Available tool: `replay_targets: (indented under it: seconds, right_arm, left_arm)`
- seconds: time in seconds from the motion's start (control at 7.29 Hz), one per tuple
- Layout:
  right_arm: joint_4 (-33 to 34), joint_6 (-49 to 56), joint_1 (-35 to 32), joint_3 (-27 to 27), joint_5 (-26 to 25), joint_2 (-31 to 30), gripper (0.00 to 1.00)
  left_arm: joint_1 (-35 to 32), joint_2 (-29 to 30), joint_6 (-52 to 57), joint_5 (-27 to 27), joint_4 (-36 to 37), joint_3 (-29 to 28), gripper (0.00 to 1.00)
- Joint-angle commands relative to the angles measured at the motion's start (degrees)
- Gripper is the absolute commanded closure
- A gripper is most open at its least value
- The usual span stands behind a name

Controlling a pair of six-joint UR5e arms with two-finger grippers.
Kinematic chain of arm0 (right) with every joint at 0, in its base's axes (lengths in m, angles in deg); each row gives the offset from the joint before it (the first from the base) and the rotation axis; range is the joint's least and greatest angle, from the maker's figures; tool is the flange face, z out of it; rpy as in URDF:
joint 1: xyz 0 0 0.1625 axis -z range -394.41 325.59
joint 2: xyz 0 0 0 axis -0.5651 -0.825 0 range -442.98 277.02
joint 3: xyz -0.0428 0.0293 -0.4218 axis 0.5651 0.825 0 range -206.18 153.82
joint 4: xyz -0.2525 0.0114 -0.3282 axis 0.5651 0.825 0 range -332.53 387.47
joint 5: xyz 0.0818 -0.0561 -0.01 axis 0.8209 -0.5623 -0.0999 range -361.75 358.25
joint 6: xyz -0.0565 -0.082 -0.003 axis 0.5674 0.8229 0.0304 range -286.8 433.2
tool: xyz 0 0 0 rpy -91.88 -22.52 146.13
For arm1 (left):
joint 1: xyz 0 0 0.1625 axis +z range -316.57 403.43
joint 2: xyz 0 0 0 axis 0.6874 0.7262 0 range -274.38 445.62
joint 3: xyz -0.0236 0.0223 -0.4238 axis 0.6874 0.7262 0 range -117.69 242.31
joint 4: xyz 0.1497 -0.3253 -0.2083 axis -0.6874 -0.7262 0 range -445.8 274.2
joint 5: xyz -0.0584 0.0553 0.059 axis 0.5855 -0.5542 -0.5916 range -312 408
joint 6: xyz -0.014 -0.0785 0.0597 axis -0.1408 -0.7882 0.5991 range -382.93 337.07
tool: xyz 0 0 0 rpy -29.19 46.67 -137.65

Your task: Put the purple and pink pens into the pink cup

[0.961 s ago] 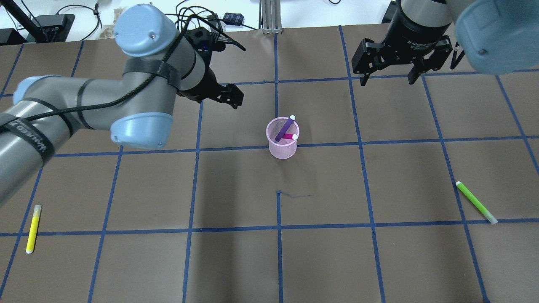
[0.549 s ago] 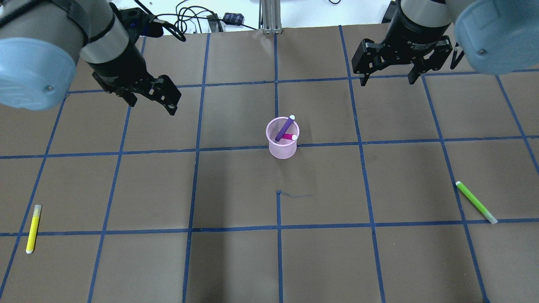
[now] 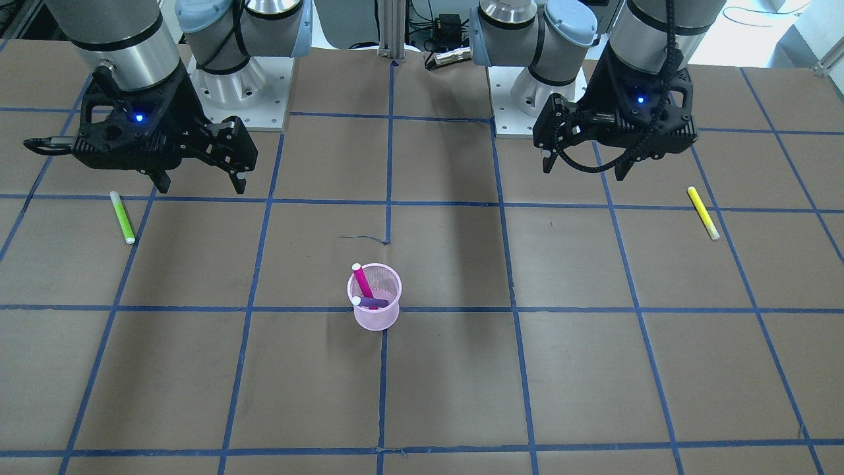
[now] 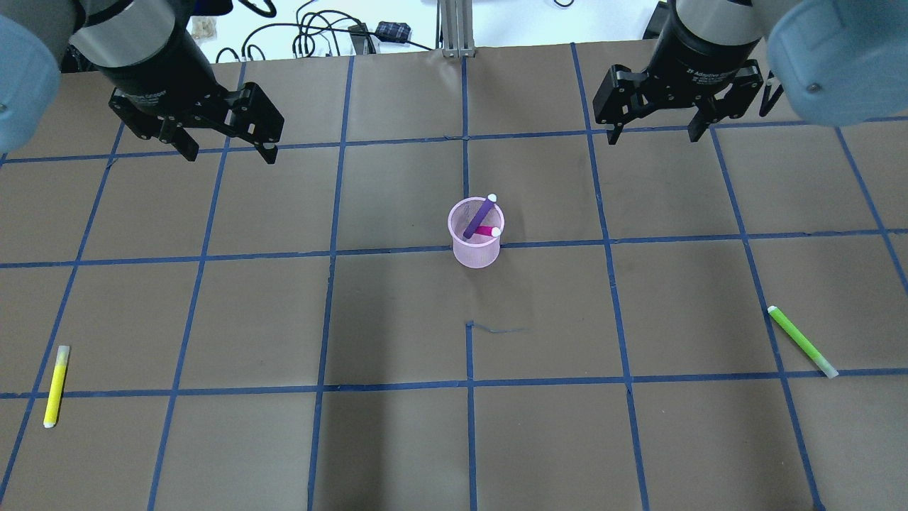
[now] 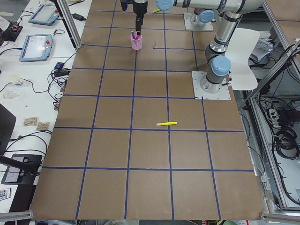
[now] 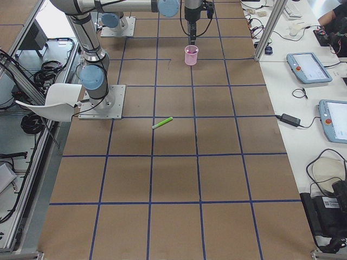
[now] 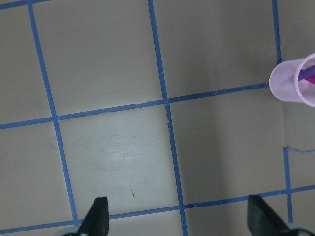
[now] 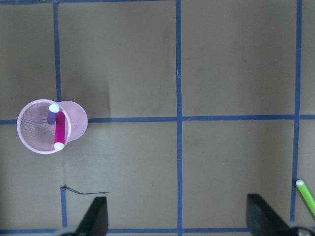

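Observation:
The pink mesh cup (image 4: 475, 253) stands upright near the table's middle. The purple pen (image 4: 479, 217) and the pink pen (image 4: 486, 231) both lean inside it, white caps up. The cup (image 3: 376, 318) also shows in the front view, and in the right wrist view (image 8: 29, 140) with both pens in it. My left gripper (image 4: 230, 152) is open and empty, hovering well to the cup's left at the table's far side. My right gripper (image 4: 652, 135) is open and empty, hovering to the cup's right at the far side. The cup shows at the right edge of the left wrist view (image 7: 290, 91).
A yellow pen (image 4: 56, 385) lies on the brown table near its front left. A green pen (image 4: 801, 341) lies at the front right. Blue tape lines form a grid on the table. Cables and a metal post sit beyond the far edge.
My left arm has swung away from the cup, leftward and towards the table's far left. The right arm, the cup and the pens have not moved.

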Motion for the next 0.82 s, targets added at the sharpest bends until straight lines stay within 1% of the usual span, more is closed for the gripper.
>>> replay_targets:
  seconds: [0.0,0.69]
  right_arm:
    - [0.09,0.00,0.00,0.02,-0.01,0.00,0.00]
    - [-0.09,0.44,0.00,0.02,0.25,0.08,0.00]
  left_arm:
    - [-0.02,-0.26,-0.92,0.20,0.46,-0.05,0.00]
    - [-0.02,0.26,-1.01,0.19,0.46,-0.67,0.00]
